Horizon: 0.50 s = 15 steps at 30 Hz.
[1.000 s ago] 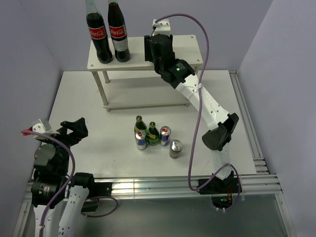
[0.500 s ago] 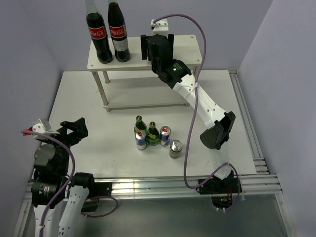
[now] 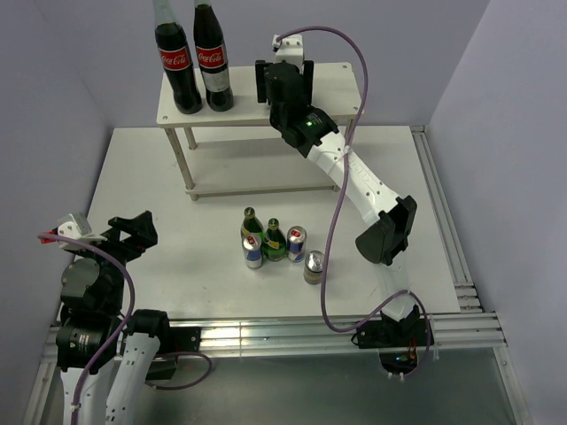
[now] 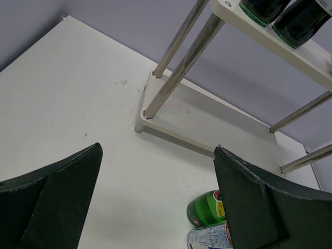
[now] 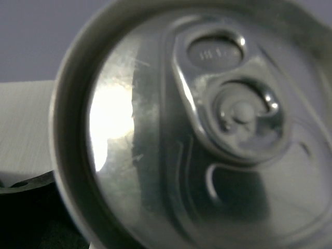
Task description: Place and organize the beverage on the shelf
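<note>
"Black fingers (image 4: 67,197) come first: the left pincer (image 3: 133,232) hangs over the near left corner of the white worktop (image 3: 159,177), jaws spread wide with nothing between them."

"And the drinks?"

"Five stand in a tight cluster in the middle of the worktop. Nearest, at the right end, is a grey can (image 3: 314,266) with a silver lid. Just behind it are two blue-and-silver cans (image 3: 297,241) and two green bottles (image 3: 274,237), all upright and packed close."

"The sixth?"

"Farther back. The right arm stretches to the top board of the shelf (image 3: 341,88), and the right pincer (image 3: 283,84) sits above that board, near its middle. Its wrist camera is filled by the silver lid of a can (image 5: 207,129), pull tab showing, very close to the lens."

"Clamped on it?"

"I cannot tell. The fingers barely show there, and from above the arm hides the can."

"Anything else up there?"

"Two cola bottles (image 3: 195,62), upright and side by side at the left end of the top board."
</note>
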Each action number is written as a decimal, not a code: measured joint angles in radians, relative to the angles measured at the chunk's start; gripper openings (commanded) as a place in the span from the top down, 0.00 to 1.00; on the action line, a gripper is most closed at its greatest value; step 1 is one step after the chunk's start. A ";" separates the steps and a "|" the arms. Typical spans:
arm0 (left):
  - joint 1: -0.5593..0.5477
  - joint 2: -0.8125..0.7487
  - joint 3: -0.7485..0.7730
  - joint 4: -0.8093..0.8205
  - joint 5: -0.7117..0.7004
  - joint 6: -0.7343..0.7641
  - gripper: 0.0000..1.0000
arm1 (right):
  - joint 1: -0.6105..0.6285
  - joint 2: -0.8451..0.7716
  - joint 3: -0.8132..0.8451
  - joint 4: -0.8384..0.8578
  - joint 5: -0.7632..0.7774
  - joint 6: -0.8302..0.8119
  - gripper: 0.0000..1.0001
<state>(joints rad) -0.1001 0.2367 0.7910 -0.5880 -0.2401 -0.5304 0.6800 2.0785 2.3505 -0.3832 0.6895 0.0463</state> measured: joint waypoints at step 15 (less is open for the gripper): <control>0.001 -0.005 -0.001 0.000 0.000 0.000 0.04 | -0.024 0.008 -0.035 0.130 0.026 -0.012 0.28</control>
<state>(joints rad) -0.0994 0.2317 0.7898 -0.5880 -0.2401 -0.5304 0.6556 2.0869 2.3154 -0.2531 0.7155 0.0345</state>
